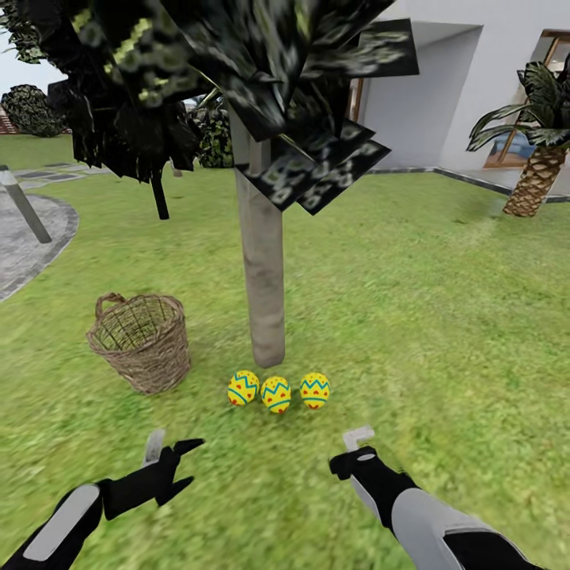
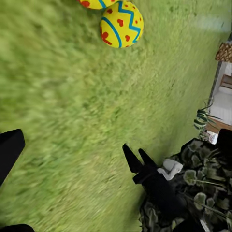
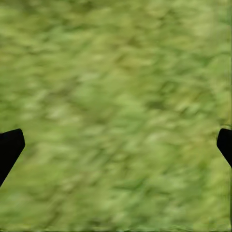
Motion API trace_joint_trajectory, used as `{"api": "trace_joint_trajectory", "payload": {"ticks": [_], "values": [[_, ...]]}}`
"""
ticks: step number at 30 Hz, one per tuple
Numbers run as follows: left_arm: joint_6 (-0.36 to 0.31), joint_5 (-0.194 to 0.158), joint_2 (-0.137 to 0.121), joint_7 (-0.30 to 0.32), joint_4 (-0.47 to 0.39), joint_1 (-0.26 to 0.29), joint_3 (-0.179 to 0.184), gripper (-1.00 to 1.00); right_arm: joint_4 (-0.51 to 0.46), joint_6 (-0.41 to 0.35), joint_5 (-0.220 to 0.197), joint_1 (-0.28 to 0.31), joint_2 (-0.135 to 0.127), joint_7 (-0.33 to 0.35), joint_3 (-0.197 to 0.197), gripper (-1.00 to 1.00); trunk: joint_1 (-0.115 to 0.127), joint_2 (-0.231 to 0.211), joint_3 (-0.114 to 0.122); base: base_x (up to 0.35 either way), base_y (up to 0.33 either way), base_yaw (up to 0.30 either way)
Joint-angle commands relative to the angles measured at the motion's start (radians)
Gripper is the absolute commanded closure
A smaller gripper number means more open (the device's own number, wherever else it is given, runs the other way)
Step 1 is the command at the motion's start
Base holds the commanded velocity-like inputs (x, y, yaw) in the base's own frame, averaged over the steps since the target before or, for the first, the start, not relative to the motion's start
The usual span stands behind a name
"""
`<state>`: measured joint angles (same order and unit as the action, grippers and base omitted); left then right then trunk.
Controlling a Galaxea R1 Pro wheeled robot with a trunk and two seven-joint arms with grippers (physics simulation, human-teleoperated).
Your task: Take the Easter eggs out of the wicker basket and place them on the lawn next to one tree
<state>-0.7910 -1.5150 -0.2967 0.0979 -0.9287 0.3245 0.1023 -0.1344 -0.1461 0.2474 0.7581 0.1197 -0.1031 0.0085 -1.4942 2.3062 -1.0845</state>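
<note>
Beside the smooth trunk [image 1: 261, 269], three zigzag-banded eggs [image 1: 276, 393]; woven basket [image 1: 142, 340] nearby.

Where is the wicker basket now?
In the head view, the basket stands on the lawn, left of the tree trunk and the three eggs.

Open lawn [image 1: 412, 317] ahead of your both arms, nothing on grass before eggs. Three Easter eggs [image 1: 276, 393] in row at tree [image 1: 262, 285] foot; trunk blocks behind them. Wicker basket [image 1: 142, 342] stands left, apart from eggs. Foliage hangs overhead.
</note>
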Motion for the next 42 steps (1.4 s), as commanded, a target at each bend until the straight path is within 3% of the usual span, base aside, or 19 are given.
{"api": "trace_joint_trajectory", "payload": {"ticks": [1,7,10,11,15,16,19,22,26,32,42], "values": [[0.014,0.011,-0.001,0.006,0.015,0.001,0.003,-1.00,-0.001,-0.007,0.008,-0.009,-0.003,-0.003,0.001,-1.00,0.004,-0.007,0.002,0.000,0.000,0.000],[0.041,0.034,0.010,0.006,0.120,0.001,0.006,-1.00,0.003,0.038,0.009,-0.081,-0.032,-0.037,0.001,-1.00,0.027,-0.049,0.021,0.000,0.000,0.000],[0.049,0.071,0.013,0.003,0.174,0.001,0.015,-1.00,0.019,0.079,0.010,-0.118,-0.035,-0.042,0.001,-1.00,0.039,-0.070,0.031,0.000,0.000,0.000],[0.112,0.188,0.025,0.002,0.238,0.001,0.028,-1.00,0.048,0.094,0.010,-0.134,-0.037,-0.044,0.001,-1.00,0.042,-0.077,0.034,0.000,0.000,0.000],[0.189,0.329,0.045,0.006,0.302,0.001,0.032,-1.00,0.111,0.101,0.011,-0.144,-0.037,-0.044,0.002,-1.00,0.058,-0.105,0.046,0.000,0.000,0.000],[0.194,0.341,0.047,0.007,0.309,0.001,0.033,-1.00,0.122,0.105,0.011,-0.151,-0.038,-0.044,0.002,-1.00,0.062,-0.112,0.049,0.000,0.000,0.000],[0.200,0.362,0.035,0.008,0.332,0.001,0.035,-1.00,0.138,0.123,0.014,-0.186,-0.045,-0.043,0.003,-1.00,0.073,-0.133,0.059,0.000,0.000,0.000],[0.204,0.390,0.019,0.008,0.414,0.001,0.035,-1.00,0.144,0.168,0.014,-0.222,-0.052,-0.043,0.004,-1.00,0.085,-0.154,0.068,0.000,0.000,0.000],[0.205,0.420,0.016,0.008,0.470,0.001,0.035,-1.00,0.146,0.199,0.016,-0.254,-0.062,-0.043,0.004,-1.00,0.100,-0.182,0.081,0.000,0.000,0.000],[0.206,0.427,0.014,0.005,0.489,0.001,0.036,-1.00,0.148,0.205,0.013,-0.290,-0.094,-0.043,0.004,-1.00,0.123,-0.224,0.100,0.000,0.000,0.000],[0.226,0.429,0.012,0.005,0.589,0.001,0.036,-1.00,0.150,0.205,0.013,-0.352,-0.097,-0.043,0.004,-1.00,0.161,-0.294,0.131,0.000,0.000,0.000]]}}
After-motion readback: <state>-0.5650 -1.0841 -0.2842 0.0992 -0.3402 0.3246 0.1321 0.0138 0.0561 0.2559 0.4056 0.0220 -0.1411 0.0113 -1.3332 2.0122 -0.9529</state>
